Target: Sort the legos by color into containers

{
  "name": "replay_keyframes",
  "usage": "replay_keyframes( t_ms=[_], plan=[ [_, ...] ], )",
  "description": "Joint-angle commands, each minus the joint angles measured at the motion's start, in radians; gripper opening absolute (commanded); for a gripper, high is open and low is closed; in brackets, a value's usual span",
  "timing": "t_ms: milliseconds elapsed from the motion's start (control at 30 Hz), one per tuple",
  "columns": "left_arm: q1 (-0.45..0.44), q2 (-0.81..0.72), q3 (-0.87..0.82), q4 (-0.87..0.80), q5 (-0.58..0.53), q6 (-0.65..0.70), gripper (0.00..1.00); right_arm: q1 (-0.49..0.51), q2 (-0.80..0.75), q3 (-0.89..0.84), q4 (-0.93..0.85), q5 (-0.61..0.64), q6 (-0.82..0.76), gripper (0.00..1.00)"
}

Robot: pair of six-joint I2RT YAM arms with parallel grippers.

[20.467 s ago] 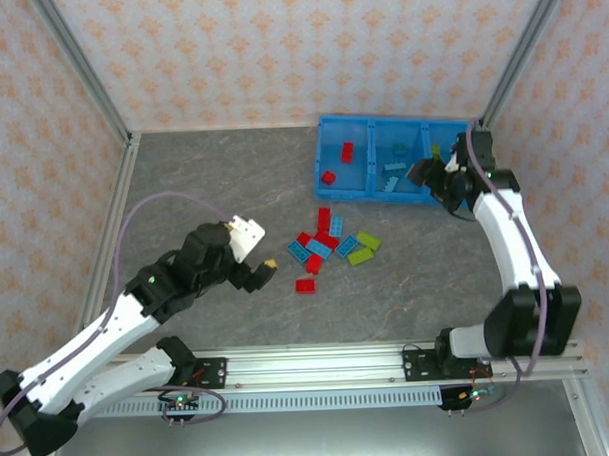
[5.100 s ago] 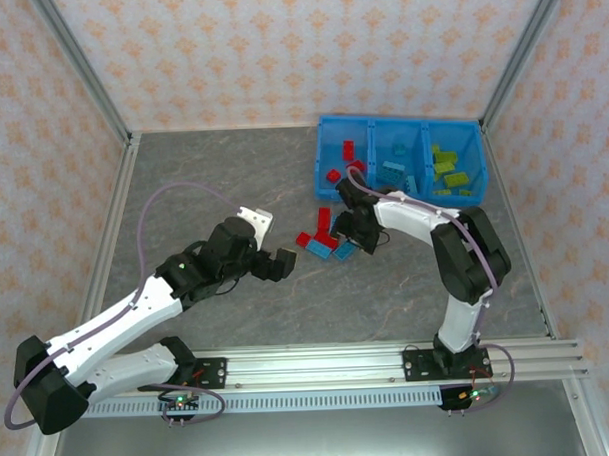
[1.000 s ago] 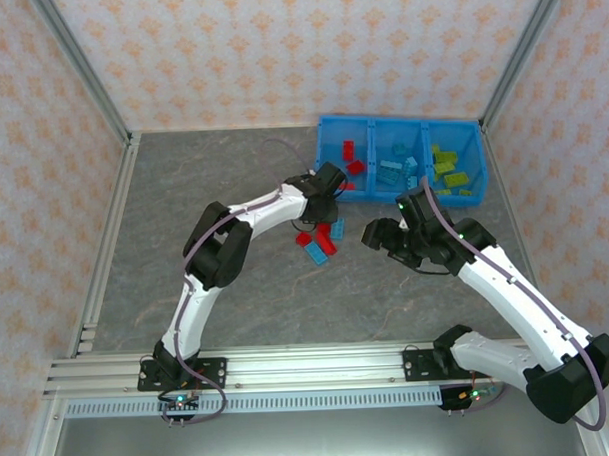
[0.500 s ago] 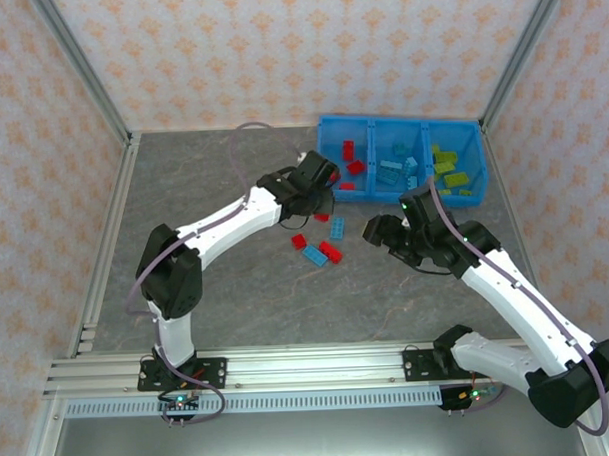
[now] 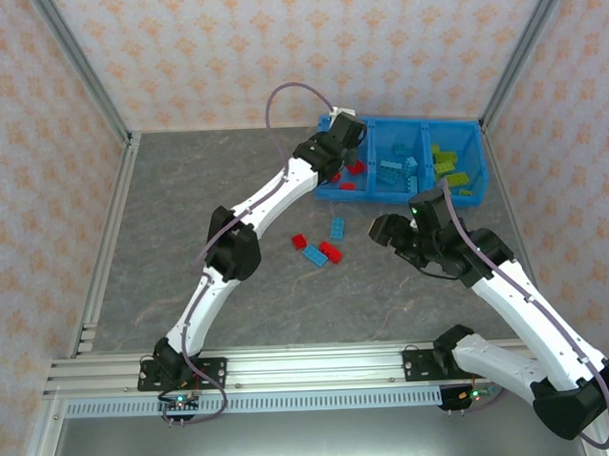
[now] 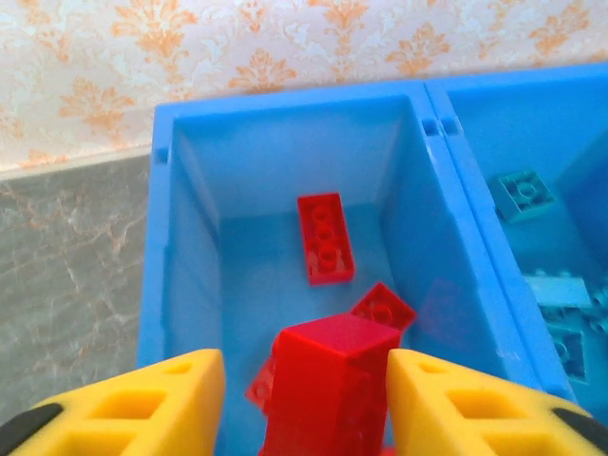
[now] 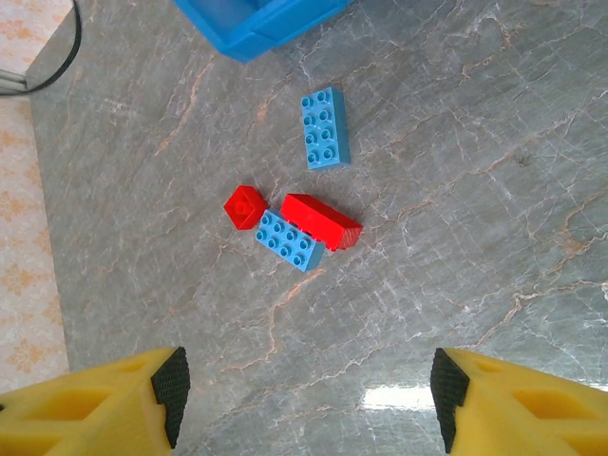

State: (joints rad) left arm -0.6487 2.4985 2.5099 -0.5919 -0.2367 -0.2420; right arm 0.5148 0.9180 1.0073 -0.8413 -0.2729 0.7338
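**Left arm.** It reached to the upper centre of the top view. Your left hand (image 5: 343,137) hung over the leftmost compartment of the bright blue three-compartment plastic bin (image 5: 383,195).
- In the left wrist view, the yellow fingers (image 6: 133,404) stood wider than the red studded plastic brick (image 6: 328,399) between them.
- Blue showed between that brick and the frame-left finger, so I read the hand as released, not clenched.
- The brick stood on end directly over the compartment floor, where a long red brick (image 6: 323,237) and a small red one (image 6: 382,309) lay. The colour matched the compartment.

**Right arm.** Your right hand (image 5: 385,228) hovered right of centre in the top view, fingers spread with nothing between them.

**Loose bricks.** Four were left on the grey marbled surface (image 7: 456,190), just left of that hand in the top view:
- a lone light blue brick (image 7: 325,128)
- a small red square brick (image 7: 243,206)
- a second light blue brick (image 7: 287,239)
- a long red brick (image 7: 323,221), touching the second blue one

**Judgement.** The right hand was the nearer one; the left was stretched out at the bin, well apart from the pile.
- The lone blue brick's long axis ran nearly top to bottom in the right wrist frame, across the line between the fingers. It would offer its narrow width without a wrist turn.
- The long red brick lay diagonally and crowded, so it was the harder pick.
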Motion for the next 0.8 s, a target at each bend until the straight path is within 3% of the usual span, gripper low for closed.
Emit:
replay_keyframes(
  t_ms=[0, 233, 433, 533, 667, 767],
  plan=[
    [-0.002, -0.025, 0.134, -0.057, -0.009, 0.042, 0.56, 0.004, -0.008, -0.005, -0.028, 0.027, 0.012, 0.7],
    [-0.008, -0.212, 0.027, -0.095, 0.088, -0.011, 0.53, 0.005, 0.008, -0.028, -0.008, 0.035, 0.009, 0.7],
    [-0.04, -0.716, -0.614, 0.216, 0.205, -0.018, 0.51, 0.037, 0.089, -0.03, 0.021, 0.039, -0.062, 0.7],
    [-0.056, -0.942, -0.873, 0.287, 0.293, 0.023, 0.49, 0.088, 0.173, -0.014, 0.065, 0.04, -0.111, 0.7],
    [-0.086, -1.214, -1.15, 0.286, 0.392, 0.133, 0.49, 0.166, 0.346, 0.016, 0.137, 0.05, -0.224, 0.69],
    [-0.1, -1.388, -1.272, 0.178, 0.443, 0.237, 0.49, 0.217, 0.473, 0.035, 0.175, 0.153, -0.335, 0.69]
  ],
)
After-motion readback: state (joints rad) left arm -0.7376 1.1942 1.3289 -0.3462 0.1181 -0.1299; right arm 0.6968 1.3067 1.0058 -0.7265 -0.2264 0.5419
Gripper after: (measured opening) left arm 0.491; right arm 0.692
